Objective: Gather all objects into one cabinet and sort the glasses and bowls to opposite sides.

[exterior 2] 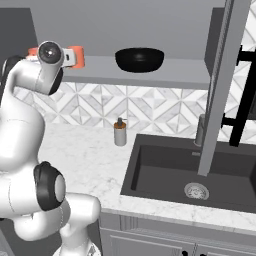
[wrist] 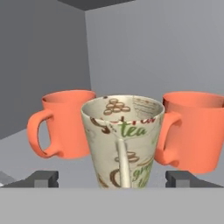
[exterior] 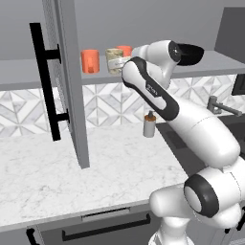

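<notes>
Cream mug stands on shelf between the claw's fingertips, untouched. Claw open. Orange cups flank mug behind.

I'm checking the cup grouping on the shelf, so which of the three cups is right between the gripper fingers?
The cream mug with "tea" printed on it. It stands between the open gripper's fingertips, while the two plain orange cups flank it behind.

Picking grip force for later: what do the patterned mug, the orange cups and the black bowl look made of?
Cream mug: likely matte glazed ceramic, printed "tea" lettering. Orange cups: ceramic or plastic, uniform matte colour, hard to tell. Black bowl: glossy, probably glazed ceramic, faint sheen.
</notes>
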Controlling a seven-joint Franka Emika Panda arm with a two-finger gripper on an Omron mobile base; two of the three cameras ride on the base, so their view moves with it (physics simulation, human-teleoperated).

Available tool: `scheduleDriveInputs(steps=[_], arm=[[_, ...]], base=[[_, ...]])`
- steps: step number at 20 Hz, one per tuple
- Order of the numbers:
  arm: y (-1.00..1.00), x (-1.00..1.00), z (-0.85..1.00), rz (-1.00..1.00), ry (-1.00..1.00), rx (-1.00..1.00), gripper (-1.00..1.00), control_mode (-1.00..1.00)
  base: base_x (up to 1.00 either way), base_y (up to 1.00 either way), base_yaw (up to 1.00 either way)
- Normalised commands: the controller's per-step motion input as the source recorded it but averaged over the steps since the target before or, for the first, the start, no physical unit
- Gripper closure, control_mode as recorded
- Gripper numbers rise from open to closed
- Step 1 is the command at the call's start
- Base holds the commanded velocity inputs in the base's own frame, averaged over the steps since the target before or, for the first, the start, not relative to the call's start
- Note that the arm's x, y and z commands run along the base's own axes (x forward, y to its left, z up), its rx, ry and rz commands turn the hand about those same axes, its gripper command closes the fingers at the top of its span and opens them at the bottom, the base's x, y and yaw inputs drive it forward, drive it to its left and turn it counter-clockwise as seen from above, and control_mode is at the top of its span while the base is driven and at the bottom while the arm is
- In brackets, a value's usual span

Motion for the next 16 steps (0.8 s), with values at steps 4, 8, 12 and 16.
scheduleDriveInputs(steps=[4,8,12,16], arm=[[-0.09,-0.19,0.0,-0.05,0.0,0.0,-1.0,-1.0],[-0.42,-0.24,0.02,-0.1,0.0,0.0,-1.0,-1.0],[-0.57,-0.25,0.05,-0.13,0.0,0.0,-1.0,-1.0],[-0.69,-0.27,0.08,-0.22,0.0,0.0,-1.0,-1.0]], base=[[0.0,0.0,0.0],[0.0,0.0,0.0],[0.0,0.0,0.0],[0.0,0.0,0.0]])
